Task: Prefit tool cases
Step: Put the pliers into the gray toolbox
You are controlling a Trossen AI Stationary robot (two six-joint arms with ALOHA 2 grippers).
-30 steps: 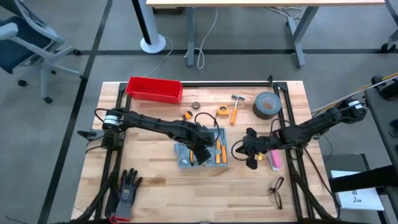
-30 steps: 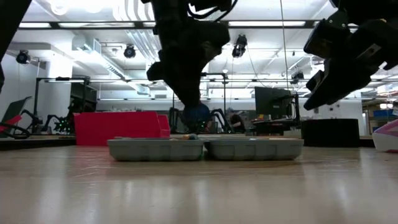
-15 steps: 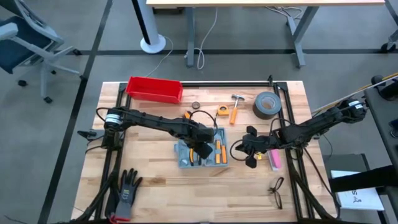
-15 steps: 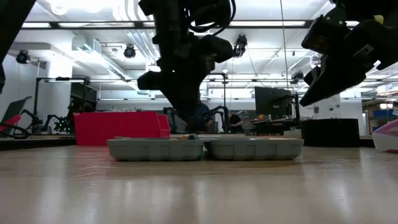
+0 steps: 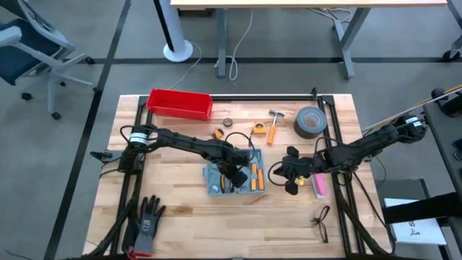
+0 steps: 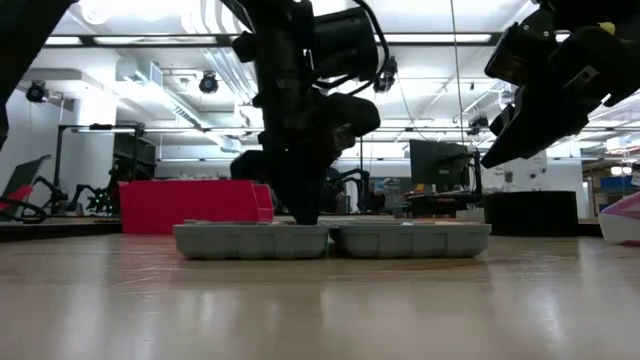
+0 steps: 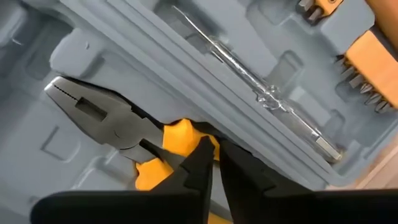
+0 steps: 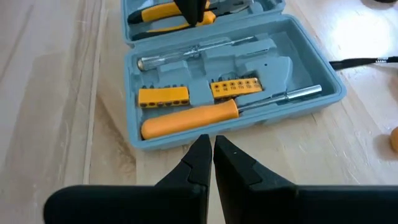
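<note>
Left gripper (image 6: 303,215) down in open tool case (image 6: 330,240)

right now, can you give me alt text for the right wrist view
An open grey-blue tool case lies on the wooden table, holding an orange-handled screwdriver, two orange bit holders and a slim clear tester, with yellow-handled pliers in the far half. The right end effector hangs shut above the case's near edge.

Both arms matte black, multi-jointed, slim links w/ bulkier joints. Silver ring w/ dark banding at left arm (image 5: 180,142) base joint, similar at right arm (image 5: 361,148) far end. Thin black cables loop off wrists. Fingers (image 8: 200,163) black, tapered, pointed tips.
</note>
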